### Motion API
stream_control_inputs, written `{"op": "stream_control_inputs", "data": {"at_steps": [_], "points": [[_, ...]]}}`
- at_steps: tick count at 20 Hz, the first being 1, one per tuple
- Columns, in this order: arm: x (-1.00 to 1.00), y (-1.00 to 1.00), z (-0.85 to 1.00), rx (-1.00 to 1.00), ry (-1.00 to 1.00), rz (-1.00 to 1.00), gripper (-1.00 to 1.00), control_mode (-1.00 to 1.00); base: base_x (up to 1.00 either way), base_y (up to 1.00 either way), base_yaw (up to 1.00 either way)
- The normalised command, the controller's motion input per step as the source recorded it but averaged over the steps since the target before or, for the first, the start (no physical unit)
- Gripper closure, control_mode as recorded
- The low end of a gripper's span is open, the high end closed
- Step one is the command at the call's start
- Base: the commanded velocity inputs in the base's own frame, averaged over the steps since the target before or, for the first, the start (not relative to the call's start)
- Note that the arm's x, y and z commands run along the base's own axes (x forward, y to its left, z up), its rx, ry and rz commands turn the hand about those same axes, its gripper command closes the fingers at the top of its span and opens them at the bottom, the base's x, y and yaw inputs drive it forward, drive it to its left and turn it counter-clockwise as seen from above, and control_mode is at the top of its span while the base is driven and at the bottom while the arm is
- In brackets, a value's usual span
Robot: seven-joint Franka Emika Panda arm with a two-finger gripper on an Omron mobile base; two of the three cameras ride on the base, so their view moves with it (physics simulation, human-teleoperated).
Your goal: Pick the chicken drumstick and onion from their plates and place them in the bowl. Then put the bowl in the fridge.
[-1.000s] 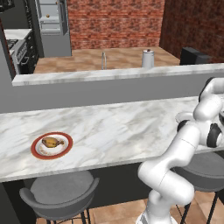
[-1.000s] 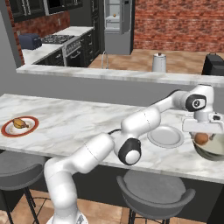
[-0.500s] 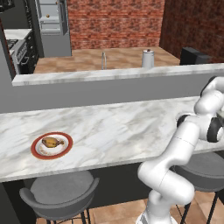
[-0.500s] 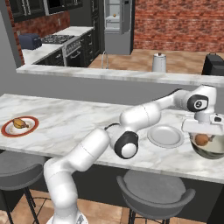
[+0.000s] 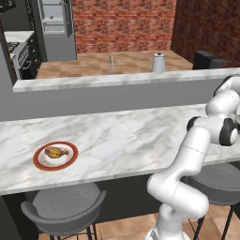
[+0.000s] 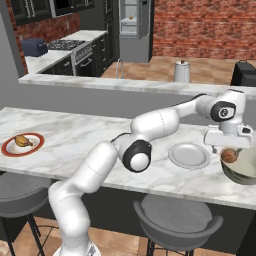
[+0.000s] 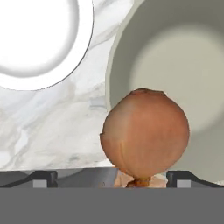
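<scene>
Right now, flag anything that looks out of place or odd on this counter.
The onion hangs at the bowl rim, below the gripper, whose jaws stand wide and clear of it, so it looks mid-drop. The white plate lies bare. The chicken drumstick sits on its red-rimmed plate. Nothing spilled or damaged.

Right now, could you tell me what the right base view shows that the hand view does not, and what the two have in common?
The right base view alone shows the chicken drumstick lying on the red-rimmed plate far along the counter, and the fridge in the background. The hand view alone shows the bowl's bare inside close up, and the tips of the open fingers low in the picture. Both show the onion at the bowl's near rim and the plain white plate beside the bowl.
</scene>
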Motion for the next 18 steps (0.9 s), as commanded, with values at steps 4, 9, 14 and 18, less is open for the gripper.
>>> {"op": "stream_control_inputs", "data": {"at_steps": [4,9,14,18], "points": [[0.01,0.14,0.43,0.03,0.00,0.02,-1.00,-1.00,0.00,0.00,0.00],[0.08,0.04,0.33,0.00,-0.01,0.05,-1.00,-1.00,0.00,0.00,0.00],[-0.15,0.10,0.38,0.01,-0.02,0.04,-1.00,-1.00,0.00,0.00,0.00],[-0.46,0.41,0.18,0.03,-0.05,-0.03,-1.00,-1.00,0.00,0.00,0.00]]}}
